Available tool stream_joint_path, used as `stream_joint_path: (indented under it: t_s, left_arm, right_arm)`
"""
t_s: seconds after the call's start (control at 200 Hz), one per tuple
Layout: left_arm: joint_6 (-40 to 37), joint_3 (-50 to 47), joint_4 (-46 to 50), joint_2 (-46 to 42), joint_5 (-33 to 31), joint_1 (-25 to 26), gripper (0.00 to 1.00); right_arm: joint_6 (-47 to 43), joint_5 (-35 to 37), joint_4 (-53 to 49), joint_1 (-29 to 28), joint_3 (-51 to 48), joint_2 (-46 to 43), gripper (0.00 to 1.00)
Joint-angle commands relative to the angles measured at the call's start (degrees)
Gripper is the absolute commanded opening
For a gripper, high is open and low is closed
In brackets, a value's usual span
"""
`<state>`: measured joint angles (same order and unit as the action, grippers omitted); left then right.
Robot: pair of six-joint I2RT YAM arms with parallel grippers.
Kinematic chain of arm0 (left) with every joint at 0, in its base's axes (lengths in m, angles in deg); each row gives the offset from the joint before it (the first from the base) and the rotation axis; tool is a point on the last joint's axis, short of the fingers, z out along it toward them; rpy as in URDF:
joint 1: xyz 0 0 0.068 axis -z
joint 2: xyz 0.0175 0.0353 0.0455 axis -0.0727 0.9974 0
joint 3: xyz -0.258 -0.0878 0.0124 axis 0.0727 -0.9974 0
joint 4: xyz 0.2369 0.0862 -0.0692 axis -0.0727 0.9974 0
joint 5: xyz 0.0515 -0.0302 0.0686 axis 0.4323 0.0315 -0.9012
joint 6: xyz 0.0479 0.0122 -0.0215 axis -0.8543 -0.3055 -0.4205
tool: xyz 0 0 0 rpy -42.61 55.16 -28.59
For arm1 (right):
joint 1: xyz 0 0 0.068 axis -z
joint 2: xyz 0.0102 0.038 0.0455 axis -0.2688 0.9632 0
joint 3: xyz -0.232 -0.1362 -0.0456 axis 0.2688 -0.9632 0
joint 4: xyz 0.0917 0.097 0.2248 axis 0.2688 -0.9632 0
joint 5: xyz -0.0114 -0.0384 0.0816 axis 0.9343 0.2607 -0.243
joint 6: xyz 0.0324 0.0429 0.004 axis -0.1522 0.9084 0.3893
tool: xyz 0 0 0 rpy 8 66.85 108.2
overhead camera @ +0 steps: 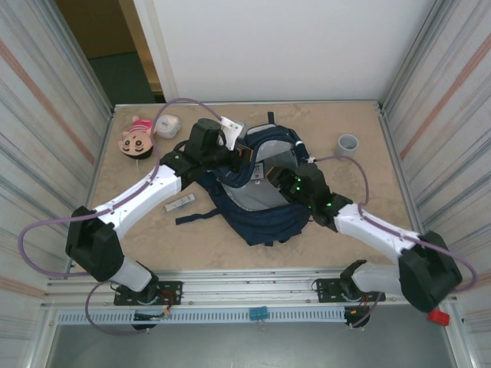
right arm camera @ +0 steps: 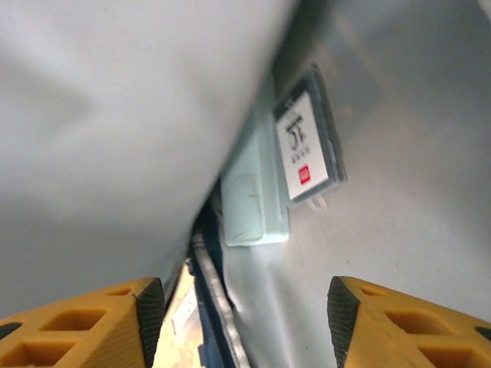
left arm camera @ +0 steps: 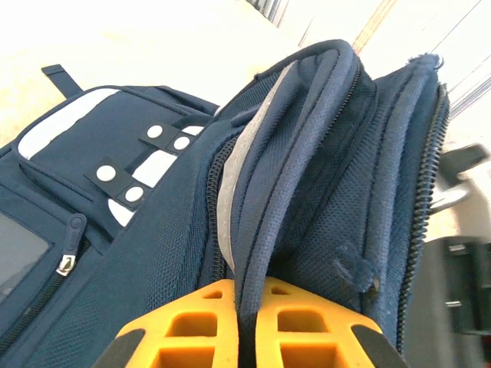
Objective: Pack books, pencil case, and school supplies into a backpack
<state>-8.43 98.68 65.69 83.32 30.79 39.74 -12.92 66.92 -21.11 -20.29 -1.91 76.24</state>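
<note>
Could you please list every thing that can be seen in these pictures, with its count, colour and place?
backpack: one, navy blue, middle of the table
pad: one, pale blue, inside the backpack
inner packet: one, white and dark, inside, against the pad
loose packet: one, white and dark, left of the backpack
doll head: one, pink, far left
cup: one, grey, far right
left gripper: shut on the backpack's rim
right gripper: open, inside the backpack

Navy backpack (overhead camera: pixel 268 221), pale blue pad (right arm camera: pixel 253 201)
</note>
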Motion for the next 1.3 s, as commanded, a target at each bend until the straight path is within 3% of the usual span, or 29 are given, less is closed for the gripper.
stream_joint_path:
  t_s: [0.0, 0.12, 0.326, 0.411, 0.566, 0.681, 0.802, 0.927, 1.178, 1.298]
  left_arm:
    - [-3.0, -0.6, -4.2, -2.2, 0.3, -0.6, 0.04]
    - [-6.0, -1.6, -1.4, -0.6, 1.2, 0.4, 0.06]
    - [-7.6, -3.4, -1.0, 3.0, 3.9, 2.2, 0.09]
    - [-9.7, -2.7, -0.6, 5.0, 7.1, 3.3, 0.15]
    - [-10.5, -0.2, 3.4, 7.6, 12.3, 4.2, 0.53]
    - [-8.5, -2.5, 2.3, 5.2, 12.0, 3.0, 0.64]
    - [-4.5, -7.6, -0.4, 0.4, 10.3, -0.1, 0.68]
    - [-1.7, -13.7, -2.5, -5.3, 8.3, -3.6, 0.73]
    - [-5.1, -19.9, -1.6, -11.6, 12.8, -5.9, 0.77]
    - [-4.3, -20.3, -0.7, -11.7, 10.7, -5.8, 0.77]
  right_arm:
    - [-15.3, 4.7, -15.1, 0.1, 3.3, -9.1, 0.61]
    - [-26.1, 5.2, -20.3, 1.6, 5.4, -16.4, 0.63]
    - [-40.5, -4.7, -23.3, 6.2, 8.1, -20.0, 0.67]
    - [-46.8, -6.6, -24.9, 6.3, 9.6, -19.9, 0.68]
    - [-58.3, -10.7, -27.3, 6.3, 11.6, -20.2, 0.77]
    - [-68.6, -15.0, -29.4, 5.8, 12.3, -20.3, 0.8]
    - [-81.6, -17.1, -36.0, 2.0, 14.2, -18.8, 0.83]
    - [-93.0, -14.0, -43.0, -3.3, 15.3, -15.2, 0.82]
    - [-100.2, -12.7, -44.4, -7.7, 17.7, -9.9, 0.82]
    - [-103.0, -13.2, -45.1, -8.5, 18.2, -10.6, 0.82]
